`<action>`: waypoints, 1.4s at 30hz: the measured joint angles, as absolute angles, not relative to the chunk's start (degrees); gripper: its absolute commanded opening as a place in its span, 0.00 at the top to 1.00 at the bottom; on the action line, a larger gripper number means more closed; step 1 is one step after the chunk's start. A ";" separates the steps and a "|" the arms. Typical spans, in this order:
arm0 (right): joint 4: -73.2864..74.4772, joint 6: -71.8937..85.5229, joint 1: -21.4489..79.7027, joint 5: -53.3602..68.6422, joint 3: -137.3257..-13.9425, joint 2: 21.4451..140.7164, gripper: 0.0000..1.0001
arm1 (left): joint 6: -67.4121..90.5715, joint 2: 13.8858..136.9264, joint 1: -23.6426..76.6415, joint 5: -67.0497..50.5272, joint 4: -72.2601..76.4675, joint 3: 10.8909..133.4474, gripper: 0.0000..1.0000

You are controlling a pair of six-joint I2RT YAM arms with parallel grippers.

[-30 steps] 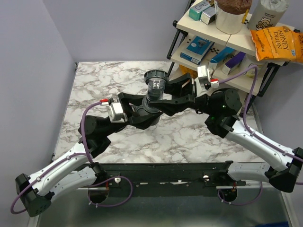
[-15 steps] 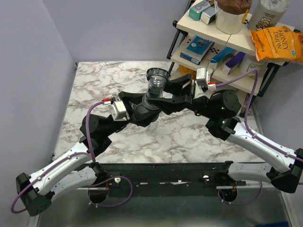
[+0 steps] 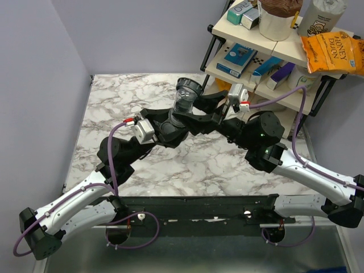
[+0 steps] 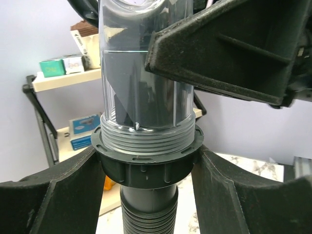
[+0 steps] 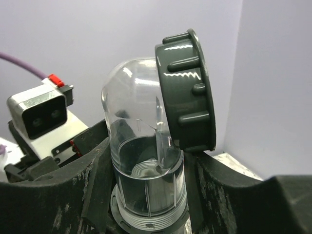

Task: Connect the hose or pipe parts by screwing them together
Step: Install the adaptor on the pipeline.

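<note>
Both grippers meet above the middle of the table. In the left wrist view my left gripper (image 4: 147, 165) is shut on the black collar nut (image 4: 146, 168) at the end of the ribbed hose (image 4: 147, 214), which hangs below it. A clear fitting (image 4: 139, 73) with grey threads stands upright in that nut. In the right wrist view my right gripper (image 5: 146, 180) is shut on the clear fitting (image 5: 141, 146), whose bent top carries a second black nut (image 5: 187, 92). From above, the left gripper (image 3: 170, 126) and right gripper (image 3: 196, 116) hold the fitting (image 3: 185, 102) between them.
A shelf rack (image 3: 267, 62) with boxes, a tub and an orange snack bag (image 3: 333, 52) stands at the back right, close behind the right arm. The marble table (image 3: 114, 96) ends at purple walls on the left and at the back. Purple cables loop off both wrists.
The held hose end and fitting have shifted toward the back of the table. Both wrists have closed in toward the centre, and the right wrist has turned. Neither grip changed.
</note>
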State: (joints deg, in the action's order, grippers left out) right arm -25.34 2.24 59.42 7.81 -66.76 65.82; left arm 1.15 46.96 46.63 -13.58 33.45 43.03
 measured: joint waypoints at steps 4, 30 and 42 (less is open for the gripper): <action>-22.52 -0.23 62.28 1.06 -68.71 66.57 0.99 | -0.36 46.96 46.63 -11.86 33.30 43.13 1.00; -14.66 -1.13 71.70 -40.23 -80.25 77.87 0.99 | -2.96 51.57 46.30 -2.02 29.28 45.32 1.00; 4.12 8.16 73.25 -56.05 -97.30 88.73 0.96 | -1.93 51.75 45.82 1.91 27.31 44.75 1.00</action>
State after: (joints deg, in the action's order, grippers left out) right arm 4.12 8.16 73.25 -56.05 -97.30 88.73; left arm -1.93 51.75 45.82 1.91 27.31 44.75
